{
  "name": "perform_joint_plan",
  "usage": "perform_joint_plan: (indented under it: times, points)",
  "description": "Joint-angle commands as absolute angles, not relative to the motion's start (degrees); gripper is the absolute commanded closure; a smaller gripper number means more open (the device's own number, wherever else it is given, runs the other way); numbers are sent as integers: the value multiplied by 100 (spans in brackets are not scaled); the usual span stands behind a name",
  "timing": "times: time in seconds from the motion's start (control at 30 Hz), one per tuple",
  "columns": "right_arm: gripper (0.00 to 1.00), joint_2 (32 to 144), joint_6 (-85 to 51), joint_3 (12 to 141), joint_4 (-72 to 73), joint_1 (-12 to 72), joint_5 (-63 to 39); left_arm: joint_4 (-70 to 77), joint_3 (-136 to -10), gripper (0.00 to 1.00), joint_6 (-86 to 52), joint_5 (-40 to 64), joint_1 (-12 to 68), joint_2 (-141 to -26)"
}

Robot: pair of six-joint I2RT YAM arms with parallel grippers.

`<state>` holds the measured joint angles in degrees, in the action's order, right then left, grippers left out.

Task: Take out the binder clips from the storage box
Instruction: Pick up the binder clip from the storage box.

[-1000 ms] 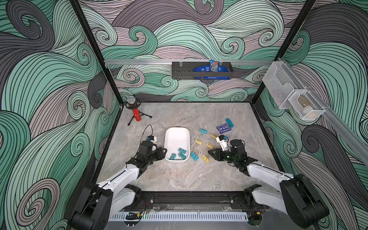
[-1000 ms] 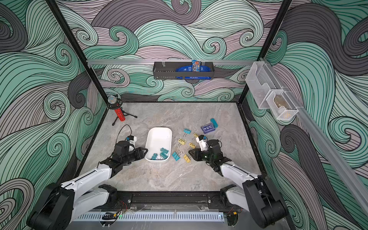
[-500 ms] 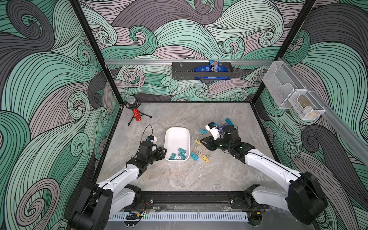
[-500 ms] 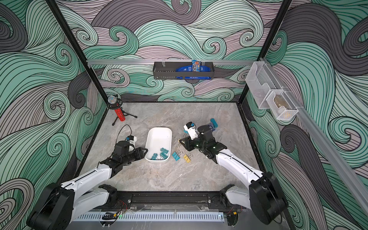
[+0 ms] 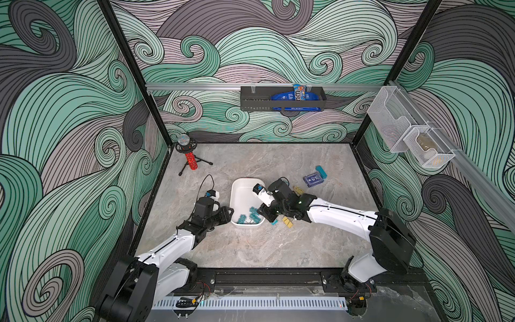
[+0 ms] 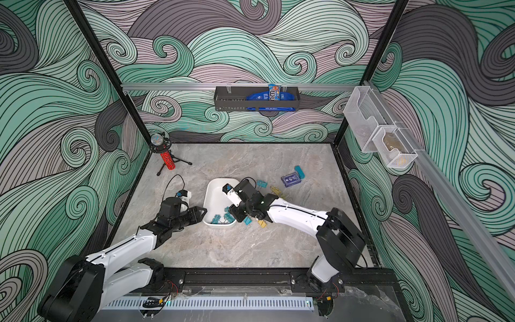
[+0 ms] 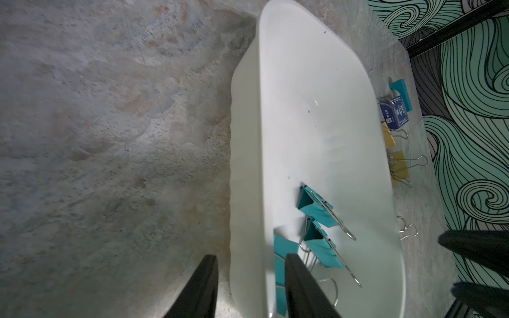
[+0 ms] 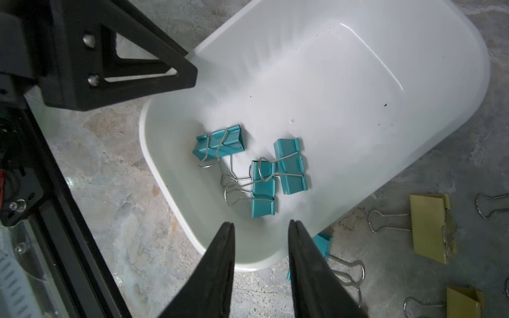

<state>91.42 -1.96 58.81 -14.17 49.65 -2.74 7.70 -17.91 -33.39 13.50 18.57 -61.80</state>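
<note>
- On the grey marbled tabletop (image 5: 250,251), between the two arms, sits the storage box (image 5: 243,192). It is white and shallow, and its far half is bare.
- At its near end we see three teal binder clips (image 8: 292,170) bunched together, their wire handles tangled.
- More lie outside on the right arm's side: yellow clips (image 8: 429,225) on the table, and a teal clip (image 8: 323,242) just beside the box wall.
- Our right gripper (image 8: 261,224) hovers over the box's near end — jaws spread, nothing between them.
- Our left gripper (image 7: 250,258) straddles the box's side wall, one finger (image 7: 300,275) inside and one outside; we cannot tell whether it clamps.
- Farther back, a dark blue card box (image 5: 313,178) lies just beside a teal block (image 5: 321,171).
</note>
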Motion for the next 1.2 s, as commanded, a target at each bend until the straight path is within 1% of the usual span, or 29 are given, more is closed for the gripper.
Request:
perform_joint_plan:
  times: [0.0, 0.4, 0.77, 1.03, 1.17]
  points:
    - [65, 9400, 102, 6182, -1670, 5101, 149, 852, -1977, 57, -3229, 1404, 1889, -6214]
    - [67, 10356, 532, 6931, -1941, 5406, 473, 937, -1942, 57, -3252, 1450, 1890, -6232]
    - [71, 10631, 675, 7099, -2054, 5450, 799, 949, -1933, 57, -3265, 1450, 1890, -6236]
    - [81, 10764, 744, 7156, -2049, 5458, 937, 971, -1914, 57, -3275, 1459, 1886, -6239]
    - [90, 10803, 764, 7214, -2044, 5453, 963, 968, -1899, 57, -3270, 1459, 1889, -6222]
